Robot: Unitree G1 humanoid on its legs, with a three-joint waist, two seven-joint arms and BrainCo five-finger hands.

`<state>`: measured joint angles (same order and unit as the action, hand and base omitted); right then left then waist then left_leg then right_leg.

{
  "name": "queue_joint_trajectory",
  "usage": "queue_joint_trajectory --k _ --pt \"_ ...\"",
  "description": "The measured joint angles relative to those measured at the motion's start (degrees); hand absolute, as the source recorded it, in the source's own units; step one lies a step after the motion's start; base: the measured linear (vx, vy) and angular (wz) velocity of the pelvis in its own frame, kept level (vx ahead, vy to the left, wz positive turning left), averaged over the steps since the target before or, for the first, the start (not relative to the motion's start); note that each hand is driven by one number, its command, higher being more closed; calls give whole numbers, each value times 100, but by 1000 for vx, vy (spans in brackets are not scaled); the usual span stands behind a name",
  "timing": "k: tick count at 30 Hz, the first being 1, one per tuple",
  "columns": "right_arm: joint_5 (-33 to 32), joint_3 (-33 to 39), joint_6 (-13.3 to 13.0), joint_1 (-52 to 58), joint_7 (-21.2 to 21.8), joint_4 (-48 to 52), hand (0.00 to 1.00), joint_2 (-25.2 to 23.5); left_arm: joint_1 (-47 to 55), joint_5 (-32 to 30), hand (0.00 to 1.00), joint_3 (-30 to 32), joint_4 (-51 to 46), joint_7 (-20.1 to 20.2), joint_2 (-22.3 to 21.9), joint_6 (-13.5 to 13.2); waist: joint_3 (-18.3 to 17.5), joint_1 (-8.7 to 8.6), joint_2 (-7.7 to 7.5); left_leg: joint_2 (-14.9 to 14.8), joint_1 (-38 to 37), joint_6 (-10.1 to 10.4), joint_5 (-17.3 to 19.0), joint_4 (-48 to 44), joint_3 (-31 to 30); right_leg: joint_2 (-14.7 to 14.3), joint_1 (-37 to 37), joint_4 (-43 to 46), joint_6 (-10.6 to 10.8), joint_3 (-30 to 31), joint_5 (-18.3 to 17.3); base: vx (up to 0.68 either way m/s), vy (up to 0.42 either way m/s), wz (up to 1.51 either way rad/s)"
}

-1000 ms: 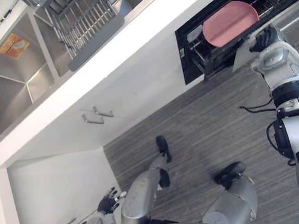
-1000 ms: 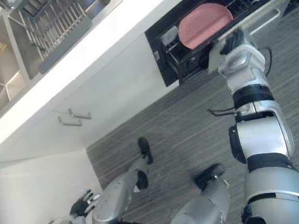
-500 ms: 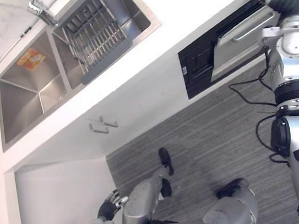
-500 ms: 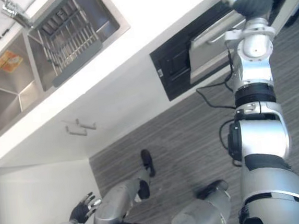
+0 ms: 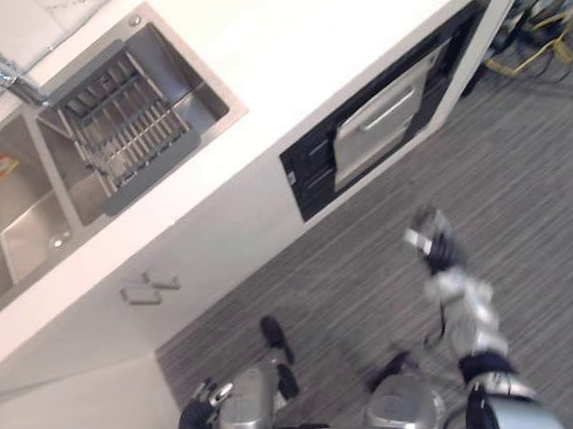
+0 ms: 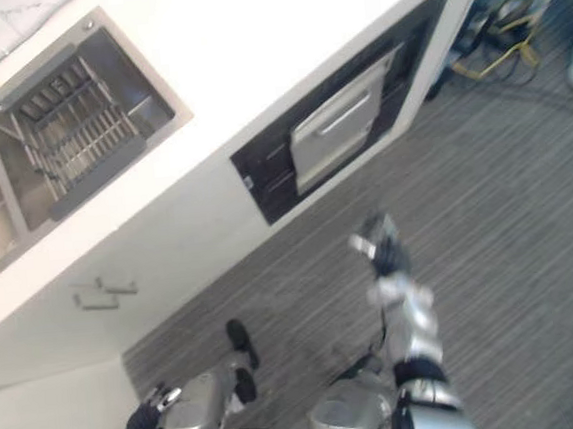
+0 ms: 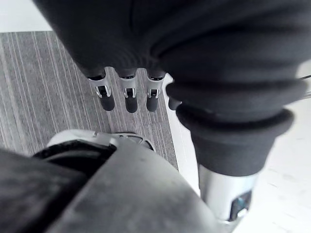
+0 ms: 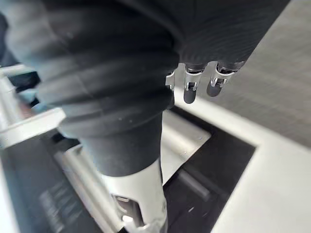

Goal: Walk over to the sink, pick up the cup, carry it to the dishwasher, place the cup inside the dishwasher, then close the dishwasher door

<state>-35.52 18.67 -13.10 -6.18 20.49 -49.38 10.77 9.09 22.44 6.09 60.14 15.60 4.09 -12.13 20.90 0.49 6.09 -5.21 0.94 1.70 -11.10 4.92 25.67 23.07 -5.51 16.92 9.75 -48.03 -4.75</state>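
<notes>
Right hand (image 5: 431,242) withdrawn from dishwasher door (image 5: 385,131) | fingers relaxed, empty | left hand (image 5: 197,415) relaxed, empty

Left hand (image 7: 126,53) hangs over the grey striped floor (image 7: 39,82), its dark ribbed cover right up close. Silver fingers (image 7: 130,94) sit in a row, straight and loose, dark tips aimed down at the floor and clear of it, holding nothing. A white surface (image 7: 291,160) runs beside the hand, meeting the floor's edge.
</notes>
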Motion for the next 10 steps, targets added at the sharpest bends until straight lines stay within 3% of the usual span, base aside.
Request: queue_joint_trajectory --k 2,4,10 --pt "604 103 -111 375 -289 -762 0 -330 -14 18 0 220 86 25 76 -32 -194 9 -272 -28 -144 57 42 5 58 -139 -217 -281 -28 -8 83 99 -44 -5" --pt "1296 239 -164 572 -650 -1111 0 -466 -80 117 0 281 135 112 110 -15 -277 9 -374 -42 -256 71 53 10 80 -231 -378 -468 -41 -9 150 30 -24 -5" --pt "2533 507 451 916 -1420 -1286 0 -571 -238 226 0 294 325 234 112 216 -557 -9 -381 -176 -460 88 136 15 28 -529 -693 -889 -141 -93 232 -62 -12 1"
